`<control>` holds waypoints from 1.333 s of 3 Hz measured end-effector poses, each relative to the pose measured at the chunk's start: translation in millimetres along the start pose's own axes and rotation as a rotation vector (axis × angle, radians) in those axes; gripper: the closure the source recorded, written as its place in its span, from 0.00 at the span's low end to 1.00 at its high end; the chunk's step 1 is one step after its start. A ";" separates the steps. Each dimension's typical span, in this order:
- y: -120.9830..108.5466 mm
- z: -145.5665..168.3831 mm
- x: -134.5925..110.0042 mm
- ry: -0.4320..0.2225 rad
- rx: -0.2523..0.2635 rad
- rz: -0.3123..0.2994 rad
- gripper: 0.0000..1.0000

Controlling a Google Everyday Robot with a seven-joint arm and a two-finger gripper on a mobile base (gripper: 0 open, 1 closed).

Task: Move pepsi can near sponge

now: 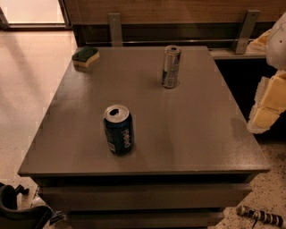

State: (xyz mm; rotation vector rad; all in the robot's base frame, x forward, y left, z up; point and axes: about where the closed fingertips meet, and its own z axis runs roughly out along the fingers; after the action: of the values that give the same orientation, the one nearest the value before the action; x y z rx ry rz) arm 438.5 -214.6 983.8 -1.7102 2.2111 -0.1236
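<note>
Grey table [201, 134] fills most of the view, standing on pale speckled floor [27, 89] with a wood-panelled wall [178, 11] behind it. Pepsi can [119, 129] stands upright near the front edge, left of centre, long axis vertical, opened top up, lettering toward the camera. Sponge [86, 57] lies flat at the far left corner, green layer up, well apart from the pepsi can. Silver can [170, 66] stands upright toward the far side, right of centre, and does not sit on the straight line between pepsi can and sponge. Gripper [268, 112] is taken to be the pale, blocky assembly at the right edge of the picture, held off the right side of the table and touching nothing. Governing relation: the pepsi can lies to picture-left of the gripper and nearer the front edge, so the approach would run across open table top, passing in front of the silver can; a side grasp on the vertical body appears suitable. The transfer would then run away from the camera and leftward to the sponge. Limits of view: the frame cuts off the gripper, and whether it is released or clenched cannot be told. Dark shapes at the bottom left corner cannot be identified.
</note>
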 end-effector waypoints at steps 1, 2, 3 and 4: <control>0.0 0.0 0.0 0.000 0.000 0.000 0.00; 2.1 0.6 -3.0 -0.034 -0.004 -0.001 0.00; 5.9 15.1 -6.8 -0.194 -0.023 -0.006 0.00; 8.5 31.8 -24.3 -0.383 -0.056 -0.034 0.00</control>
State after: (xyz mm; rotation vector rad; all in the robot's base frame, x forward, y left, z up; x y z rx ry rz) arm 446.0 -184.7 956.8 -1.6388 1.9193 0.2414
